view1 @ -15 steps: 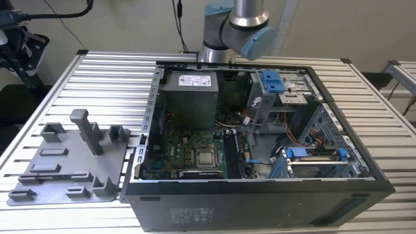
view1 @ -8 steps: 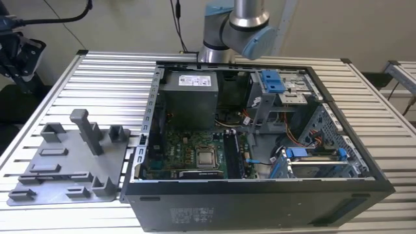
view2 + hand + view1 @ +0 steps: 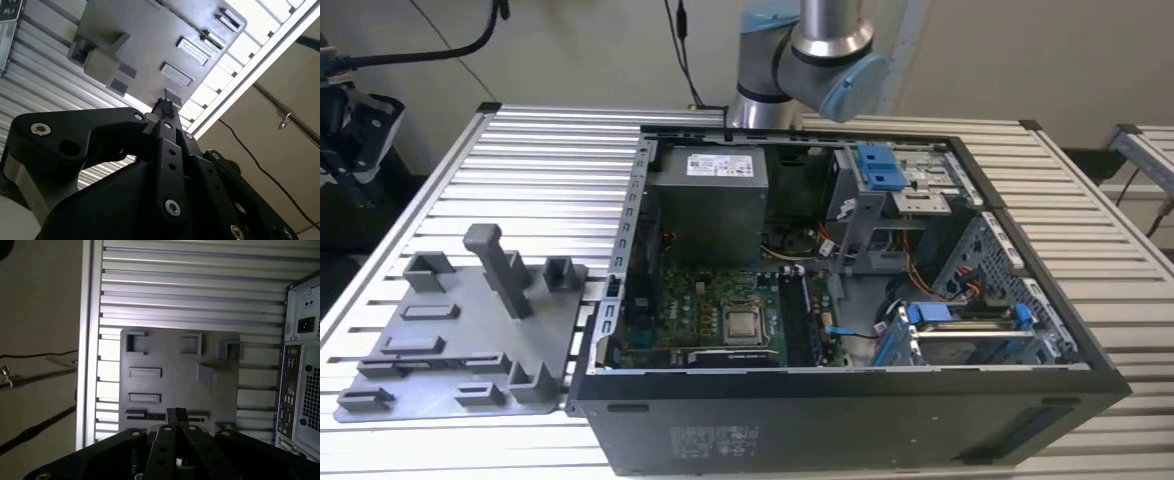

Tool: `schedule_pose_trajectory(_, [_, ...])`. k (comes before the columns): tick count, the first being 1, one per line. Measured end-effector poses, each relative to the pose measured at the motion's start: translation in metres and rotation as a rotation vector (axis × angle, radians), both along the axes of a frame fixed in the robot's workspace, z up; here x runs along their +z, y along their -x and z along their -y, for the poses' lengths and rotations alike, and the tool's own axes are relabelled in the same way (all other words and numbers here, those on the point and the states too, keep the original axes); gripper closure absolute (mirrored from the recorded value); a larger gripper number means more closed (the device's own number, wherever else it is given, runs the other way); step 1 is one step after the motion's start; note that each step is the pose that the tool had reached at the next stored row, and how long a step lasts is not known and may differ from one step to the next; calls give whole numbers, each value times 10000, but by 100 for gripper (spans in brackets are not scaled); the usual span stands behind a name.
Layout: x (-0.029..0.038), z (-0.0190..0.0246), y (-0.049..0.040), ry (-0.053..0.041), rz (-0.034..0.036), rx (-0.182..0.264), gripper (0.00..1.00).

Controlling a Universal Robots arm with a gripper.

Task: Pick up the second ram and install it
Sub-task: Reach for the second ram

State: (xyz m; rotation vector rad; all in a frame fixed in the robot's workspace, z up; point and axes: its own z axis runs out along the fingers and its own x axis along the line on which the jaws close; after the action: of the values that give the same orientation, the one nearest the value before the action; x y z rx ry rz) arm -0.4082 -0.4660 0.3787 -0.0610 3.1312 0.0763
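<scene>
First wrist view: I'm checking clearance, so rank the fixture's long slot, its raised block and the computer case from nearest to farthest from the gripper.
1. the long slot, right at the gripper.
2. the raised block, further along the grey fixture plate.
3. the computer case, beyond the plate's edge.

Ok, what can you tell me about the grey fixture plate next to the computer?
The grey plate looks like matte moulded plastic. It lies flat on the ribbed metal table, at the exterior view's left of the open computer case. It carries a tall post, low blocks and narrow slots. In the first wrist view the gripper hangs over it, jaws together.
</scene>
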Motion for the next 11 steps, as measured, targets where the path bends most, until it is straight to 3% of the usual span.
schedule_pose_trajectory(11, [-14,284,0,1,-1,0,89])
